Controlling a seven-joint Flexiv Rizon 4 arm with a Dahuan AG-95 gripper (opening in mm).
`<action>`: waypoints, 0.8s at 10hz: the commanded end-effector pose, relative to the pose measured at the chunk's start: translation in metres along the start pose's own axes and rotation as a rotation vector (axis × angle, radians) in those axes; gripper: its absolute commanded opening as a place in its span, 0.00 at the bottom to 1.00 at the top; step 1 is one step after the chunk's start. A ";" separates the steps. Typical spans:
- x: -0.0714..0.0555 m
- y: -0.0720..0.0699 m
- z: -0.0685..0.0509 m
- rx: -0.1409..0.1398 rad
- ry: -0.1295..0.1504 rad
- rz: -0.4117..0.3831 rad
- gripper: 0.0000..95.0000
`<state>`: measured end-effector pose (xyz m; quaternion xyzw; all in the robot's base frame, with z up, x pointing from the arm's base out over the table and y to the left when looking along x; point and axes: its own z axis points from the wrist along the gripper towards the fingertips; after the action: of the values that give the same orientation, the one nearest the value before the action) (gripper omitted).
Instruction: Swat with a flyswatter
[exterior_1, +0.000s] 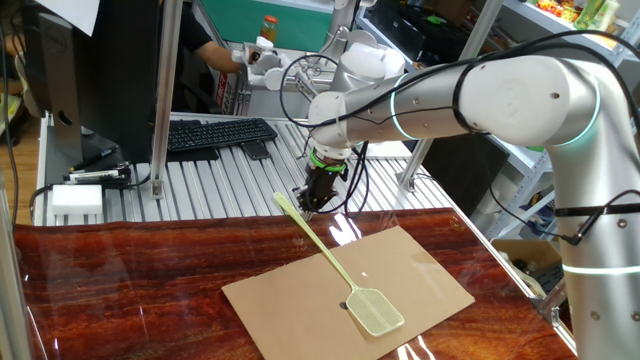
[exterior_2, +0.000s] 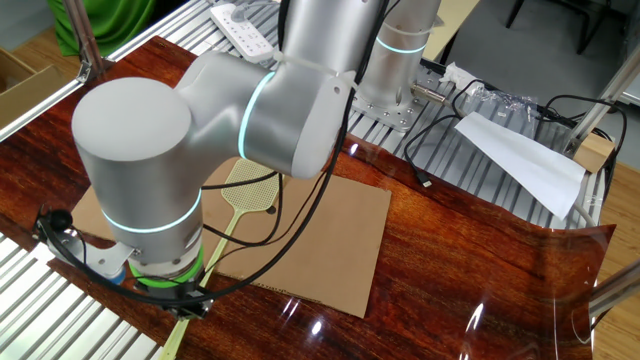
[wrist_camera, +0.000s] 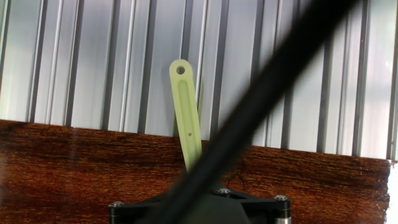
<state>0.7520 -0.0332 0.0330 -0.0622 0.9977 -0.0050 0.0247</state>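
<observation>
The pale yellow-green flyswatter (exterior_1: 340, 268) lies slanted, its mesh head (exterior_1: 376, 311) resting on the brown cardboard sheet (exterior_1: 420, 270). Its handle end points off the table's far edge over the metal slats. My gripper (exterior_1: 307, 207) is low at the far table edge, shut on the handle a little below its end. In the hand view the handle (wrist_camera: 188, 118) with its hanging hole rises from under the gripper body. In the other fixed view the head (exterior_2: 252, 187) shows, and the gripper shows below the wrist.
A keyboard (exterior_1: 215, 133) and a monitor stand lie on the slatted bench behind the wooden table (exterior_1: 120, 280). A white box (exterior_1: 77, 200) sits at the left. A blurred black cable (wrist_camera: 267, 93) crosses the hand view. Folded white paper (exterior_2: 520, 160) lies by the arm's base.
</observation>
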 end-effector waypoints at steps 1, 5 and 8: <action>-0.001 0.000 0.001 -0.005 0.000 -0.001 0.00; -0.001 0.000 0.001 -0.003 -0.023 -0.023 0.00; -0.001 0.000 0.001 -0.014 -0.021 -0.020 0.00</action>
<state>0.7498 -0.0337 0.0334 -0.0720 0.9968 0.0018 0.0351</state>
